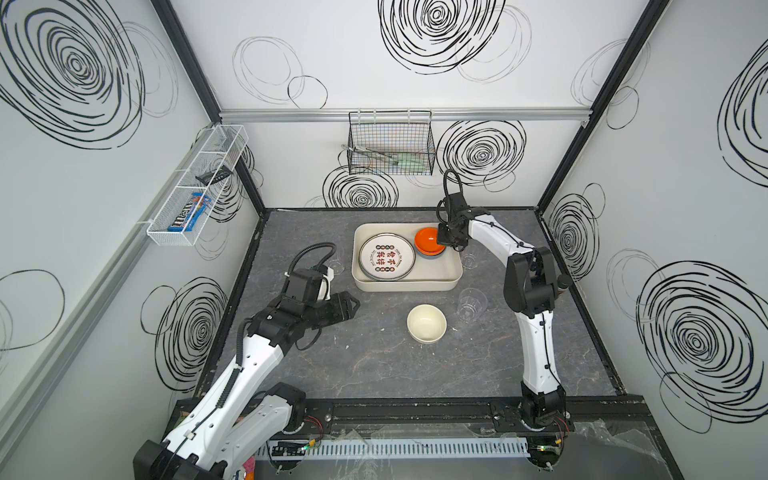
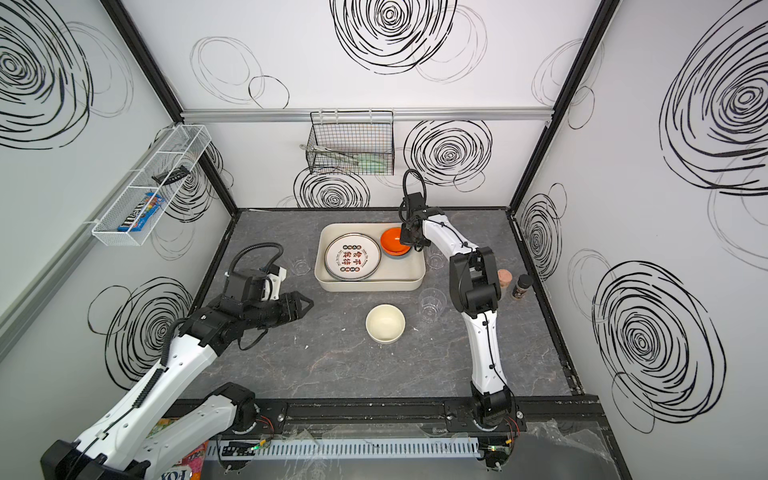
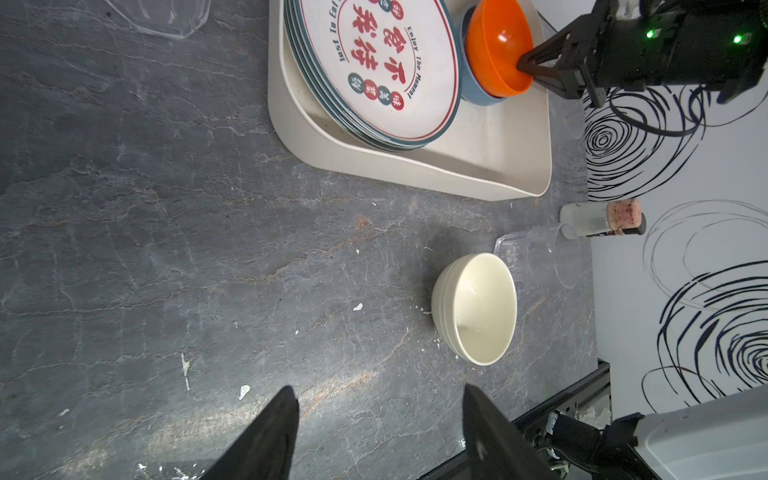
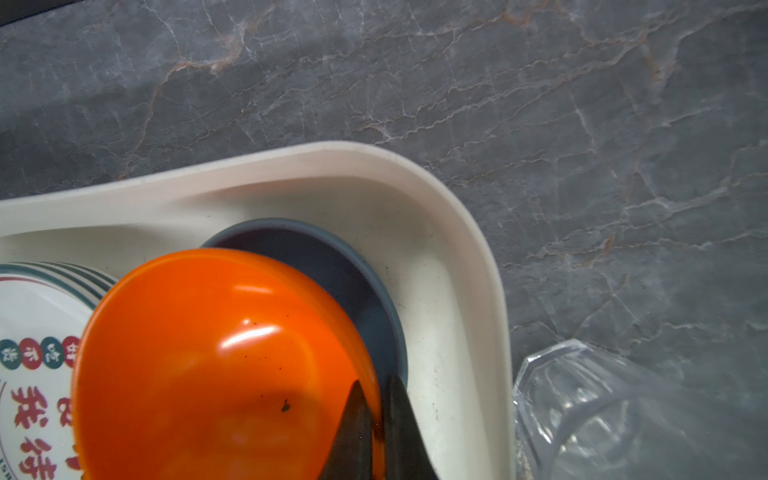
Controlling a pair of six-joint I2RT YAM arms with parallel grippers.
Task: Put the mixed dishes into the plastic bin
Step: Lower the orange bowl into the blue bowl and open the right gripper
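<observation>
Orange bowl [image 4: 216,365]: inside bin [image 4: 469,266], far right corner, tilted in blue bowl [image 4: 332,266], rim pinched by right hand [image 4: 374,380].
Advice: level bowl, seat fully in blue bowl, then release; keep clear of plates [image 1: 386,256] alongside.
Outstanding on desk [image 1: 374,365]: cream bowl [image 1: 427,323], cups [image 1: 471,307].
Left hand [image 3: 378,388]: wide, empty, above desk.

**Robotics lab test cell**

White panel walls [image 1: 332,62] printed with black swirls box in a dark marbled worktop [image 1: 374,365] inside a black metal frame [image 1: 568,160]. A left arm [image 1: 257,353] and a right arm [image 1: 536,349] are bolted to a rail [image 1: 415,409] at the front, above a slotted cable duct [image 1: 395,449] with exposed wiring.
</observation>
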